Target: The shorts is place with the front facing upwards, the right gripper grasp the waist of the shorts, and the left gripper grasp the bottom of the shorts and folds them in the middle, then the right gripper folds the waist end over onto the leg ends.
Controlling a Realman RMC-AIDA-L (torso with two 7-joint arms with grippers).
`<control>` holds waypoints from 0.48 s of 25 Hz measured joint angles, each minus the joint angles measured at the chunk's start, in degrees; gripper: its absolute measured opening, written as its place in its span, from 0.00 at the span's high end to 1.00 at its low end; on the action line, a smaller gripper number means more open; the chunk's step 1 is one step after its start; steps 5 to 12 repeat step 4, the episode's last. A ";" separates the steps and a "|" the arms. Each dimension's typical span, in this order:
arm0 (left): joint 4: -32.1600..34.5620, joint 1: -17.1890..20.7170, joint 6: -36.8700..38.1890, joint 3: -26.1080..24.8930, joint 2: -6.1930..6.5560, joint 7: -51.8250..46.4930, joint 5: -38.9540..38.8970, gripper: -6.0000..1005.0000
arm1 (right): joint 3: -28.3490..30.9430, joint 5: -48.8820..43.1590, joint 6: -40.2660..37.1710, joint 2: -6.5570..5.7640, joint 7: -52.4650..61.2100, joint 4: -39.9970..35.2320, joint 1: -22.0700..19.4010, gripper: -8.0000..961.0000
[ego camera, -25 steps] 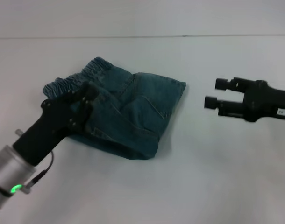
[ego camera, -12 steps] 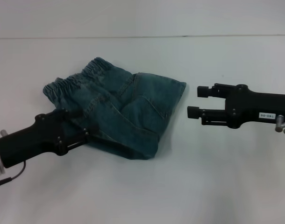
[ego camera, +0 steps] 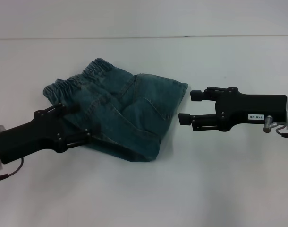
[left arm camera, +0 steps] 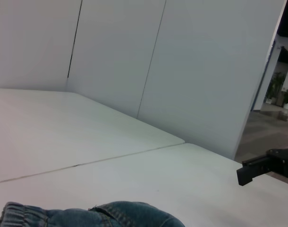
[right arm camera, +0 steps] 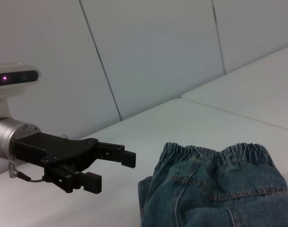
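The blue denim shorts (ego camera: 122, 113) lie folded on the white table, elastic waistband (ego camera: 78, 81) at the far left and the fold edge toward the right. My left gripper (ego camera: 78, 122) is open at the shorts' left edge, nothing between its fingers. My right gripper (ego camera: 190, 107) is open too, hovering just off the shorts' right corner with its fingers pointing at them. The right wrist view shows the shorts (right arm camera: 215, 191) with the waistband up and the left gripper (right arm camera: 113, 170) open beside them. Only a strip of the shorts (left arm camera: 111, 215) shows in the left wrist view.
The white table (ego camera: 144, 198) spreads wide around the shorts, with a seam line (ego camera: 144, 37) across its far side. Pale wall panels (left arm camera: 134, 56) stand behind it. One finger of the right gripper (left arm camera: 257, 168) shows far off in the left wrist view.
The left gripper has swung down and back to the shorts' left edge and now lies flatter. The right gripper has moved left, closer to the shorts' right corner.
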 joint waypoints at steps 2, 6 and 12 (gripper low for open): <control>0.03 -0.07 -0.11 0.03 0.00 -0.06 -0.08 0.10 | -0.04 0.01 0.02 0.00 0.01 -0.01 0.01 0.05; 0.06 -0.09 -0.38 0.13 0.00 -0.10 -0.18 0.09 | -0.09 0.02 0.03 0.00 0.07 -0.03 0.07 0.05; 0.06 -0.09 -0.38 0.13 0.00 -0.10 -0.18 0.09 | -0.09 0.02 0.03 0.00 0.07 -0.03 0.07 0.05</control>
